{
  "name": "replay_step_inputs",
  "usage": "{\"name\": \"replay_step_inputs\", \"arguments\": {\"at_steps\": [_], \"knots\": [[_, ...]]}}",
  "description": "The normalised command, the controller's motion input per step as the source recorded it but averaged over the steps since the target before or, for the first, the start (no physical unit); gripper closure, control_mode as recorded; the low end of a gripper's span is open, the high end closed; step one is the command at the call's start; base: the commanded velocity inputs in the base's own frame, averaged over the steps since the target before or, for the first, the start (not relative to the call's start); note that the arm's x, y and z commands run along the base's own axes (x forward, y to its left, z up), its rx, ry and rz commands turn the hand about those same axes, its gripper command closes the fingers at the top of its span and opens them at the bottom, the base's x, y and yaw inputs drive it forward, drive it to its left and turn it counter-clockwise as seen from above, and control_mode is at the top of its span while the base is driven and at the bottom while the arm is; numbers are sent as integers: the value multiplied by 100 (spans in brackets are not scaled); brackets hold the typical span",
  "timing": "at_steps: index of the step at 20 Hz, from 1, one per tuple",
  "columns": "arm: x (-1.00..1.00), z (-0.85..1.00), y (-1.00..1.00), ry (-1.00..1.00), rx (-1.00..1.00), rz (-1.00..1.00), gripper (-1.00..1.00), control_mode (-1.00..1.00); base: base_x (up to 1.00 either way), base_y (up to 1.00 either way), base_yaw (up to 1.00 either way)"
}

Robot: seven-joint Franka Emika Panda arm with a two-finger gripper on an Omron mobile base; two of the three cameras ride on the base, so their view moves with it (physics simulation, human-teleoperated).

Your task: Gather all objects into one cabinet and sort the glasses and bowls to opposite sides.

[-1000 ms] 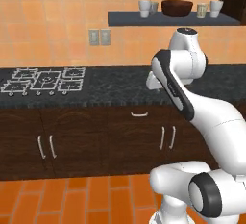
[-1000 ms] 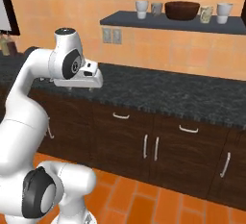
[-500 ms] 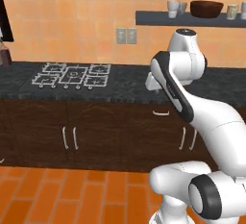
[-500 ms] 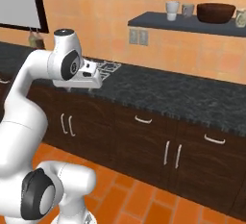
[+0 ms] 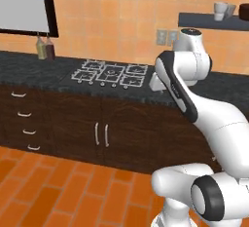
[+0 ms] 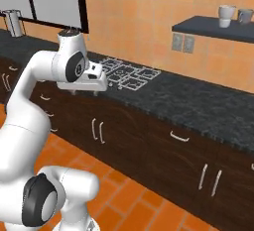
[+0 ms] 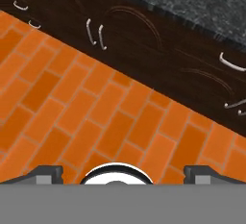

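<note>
The cabinet, a dark slate shelf [image 5: 210, 21] [image 6: 206, 28], hangs on the orange tiled wall at the upper right of both base views. Two of the glasses stand on its left end: a pale cup [image 5: 221, 10] [image 6: 226, 15] and a greyer one [image 6: 245, 16] beside it. The brown bowl is just in view at the right edge of the left base view. My gripper [image 6: 85, 91] hangs folded close to the arm in front of the counter, far left of the shelf and well below it. In the hand view the gripper [image 7: 123, 174] points down at the floor, its fingertips [image 7: 46, 173] wide apart: open, holding nothing.
A black stone counter [image 6: 198, 101] carries a gas hob [image 5: 113, 72] [image 6: 127, 71]. Dark lower cupboards with metal handles [image 5: 101, 134] run beneath it. Two bottles [image 5: 44, 49] stand at the far left and a paper towel roll [image 6: 14, 22] by the window. Orange brick floor [image 7: 96, 112] lies below.
The whole picture has slid right, so the camera has turned to the left. The shelf is now at the right edge and the brown bowl has almost left the views. The arm's pose is unchanged.
</note>
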Motion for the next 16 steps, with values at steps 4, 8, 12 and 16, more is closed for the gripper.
{"name": "replay_step_inputs", "arguments": {"at_steps": [4,8,12,16], "knots": [[0,0,0,0,0,0,-100,100,0,21,50],[0,0,0,0,0,0,-100,100,0,15,50],[0,0,0,0,0,0,-100,100,0,9,47],[0,0,0,0,0,0,-100,100,2,0,45]]}}
